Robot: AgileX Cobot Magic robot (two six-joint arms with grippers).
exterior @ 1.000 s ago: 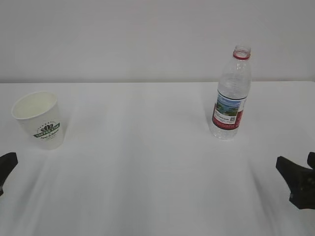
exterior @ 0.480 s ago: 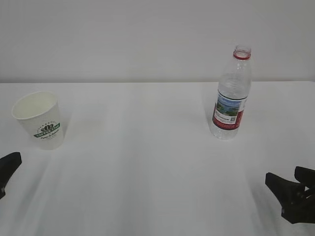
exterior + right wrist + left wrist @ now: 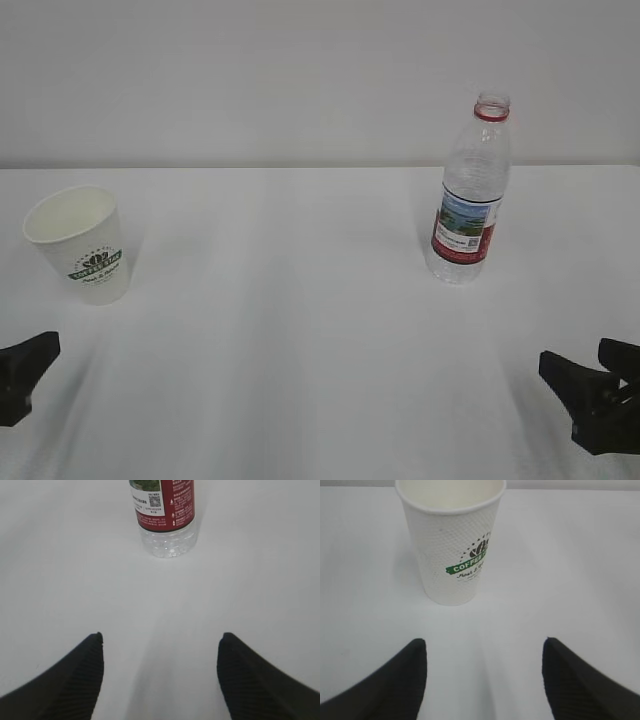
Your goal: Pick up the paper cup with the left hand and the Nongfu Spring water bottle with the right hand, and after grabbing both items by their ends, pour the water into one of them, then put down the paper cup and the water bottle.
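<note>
The white paper cup [image 3: 80,243] with its green logo stands upright at the left of the white table; in the left wrist view the paper cup [image 3: 452,540] is straight ahead of my open left gripper [image 3: 484,647], apart from it. The Nongfu Spring water bottle [image 3: 470,195] stands upright and capless at the right. Its lower part, the bottle [image 3: 164,515], shows ahead of my open right gripper [image 3: 161,641], well short of it. In the exterior view the left gripper [image 3: 25,375] pokes in at the lower left edge and the right gripper [image 3: 595,385] at the lower right. Both hold nothing.
The white table [image 3: 300,330] stretches between cup and bottle, with a plain white wall [image 3: 300,70] behind it.
My left gripper has come down and slightly to the right in the exterior view. My right gripper slid left and down in the exterior view, then stayed still. Cup and bottle have not moved.
</note>
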